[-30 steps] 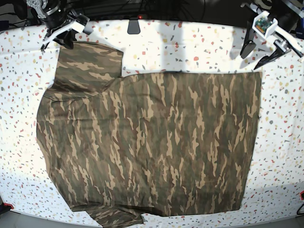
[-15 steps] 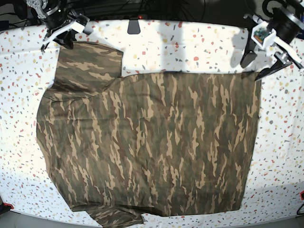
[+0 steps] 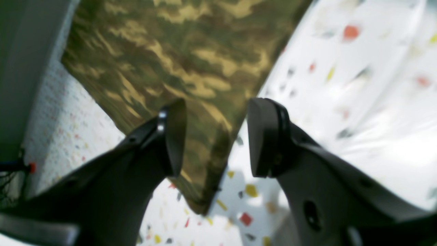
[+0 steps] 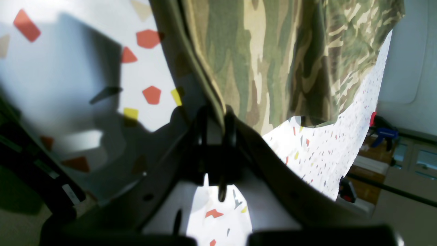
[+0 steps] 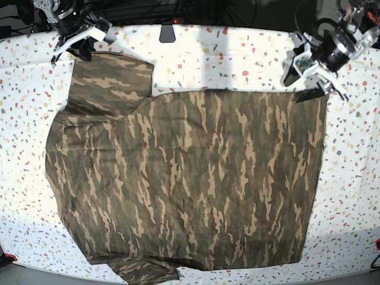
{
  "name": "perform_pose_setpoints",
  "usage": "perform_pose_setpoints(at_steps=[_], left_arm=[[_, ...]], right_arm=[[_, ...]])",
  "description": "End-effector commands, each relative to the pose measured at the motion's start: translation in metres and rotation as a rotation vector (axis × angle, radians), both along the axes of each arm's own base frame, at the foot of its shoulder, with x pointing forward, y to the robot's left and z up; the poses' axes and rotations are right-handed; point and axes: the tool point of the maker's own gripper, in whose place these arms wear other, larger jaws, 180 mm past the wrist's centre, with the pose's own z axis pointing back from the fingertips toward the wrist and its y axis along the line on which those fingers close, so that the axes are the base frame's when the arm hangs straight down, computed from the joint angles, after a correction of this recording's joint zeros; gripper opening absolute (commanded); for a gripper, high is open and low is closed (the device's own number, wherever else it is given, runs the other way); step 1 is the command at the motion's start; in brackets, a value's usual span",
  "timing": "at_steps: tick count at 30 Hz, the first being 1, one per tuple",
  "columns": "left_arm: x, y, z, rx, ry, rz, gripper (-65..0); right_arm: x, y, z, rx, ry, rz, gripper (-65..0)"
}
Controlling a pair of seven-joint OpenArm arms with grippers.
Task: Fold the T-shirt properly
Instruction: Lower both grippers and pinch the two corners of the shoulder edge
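Note:
The camouflage T-shirt (image 5: 184, 178) lies spread flat on the speckled white table (image 5: 237, 53). At the upper right, my left gripper (image 5: 301, 85) hovers open at the shirt's far right corner. In the left wrist view that corner of the T-shirt (image 3: 191, 51) runs down between the two dark fingers of the left gripper (image 3: 216, 136), and the cloth is not pinched. At the upper left, my right gripper (image 5: 76, 52) is at the sleeve's far edge. The right wrist view shows the right gripper (image 4: 218, 119) shut on the hem of the T-shirt (image 4: 273, 51).
A black fitting (image 5: 167, 32) sits at the table's far edge, with cables behind it. The shirt's lower sleeve reaches the table's near edge (image 5: 148, 274). A blue clamp (image 4: 384, 133) stands beyond the table in the right wrist view.
My left arm has come down over the shirt's far right corner, turning as it went. The right gripper and the shirt have not moved.

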Motion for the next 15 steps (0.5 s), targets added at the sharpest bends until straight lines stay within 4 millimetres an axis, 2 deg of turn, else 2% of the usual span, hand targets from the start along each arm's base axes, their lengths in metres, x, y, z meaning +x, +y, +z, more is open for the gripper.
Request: perform_pose_setpoints(at_steps=[1, 6, 10, 15], left_arm=[[0.004, 0.004, -0.002, 0.032, -0.006, -0.006, -36.4], [-0.001, 0.030, -0.033, 0.201, 0.060, -0.028, -36.4], [0.000, 0.052, -0.044, 0.282, 0.049, -0.007, -36.4], [-0.003, 0.065, -0.056, 0.296, 0.077, 0.023, -36.5]], right_arm=[[-0.001, -0.002, 0.001, -0.010, 0.008, 0.005, -65.0], [-0.002, -0.002, 0.001, -0.009, 0.008, 0.006, -65.0], [-0.001, -0.002, 0.001, -0.009, 0.008, 0.006, -65.0], [-0.001, -0.002, 0.001, -0.009, 0.007, 0.006, -65.0]])
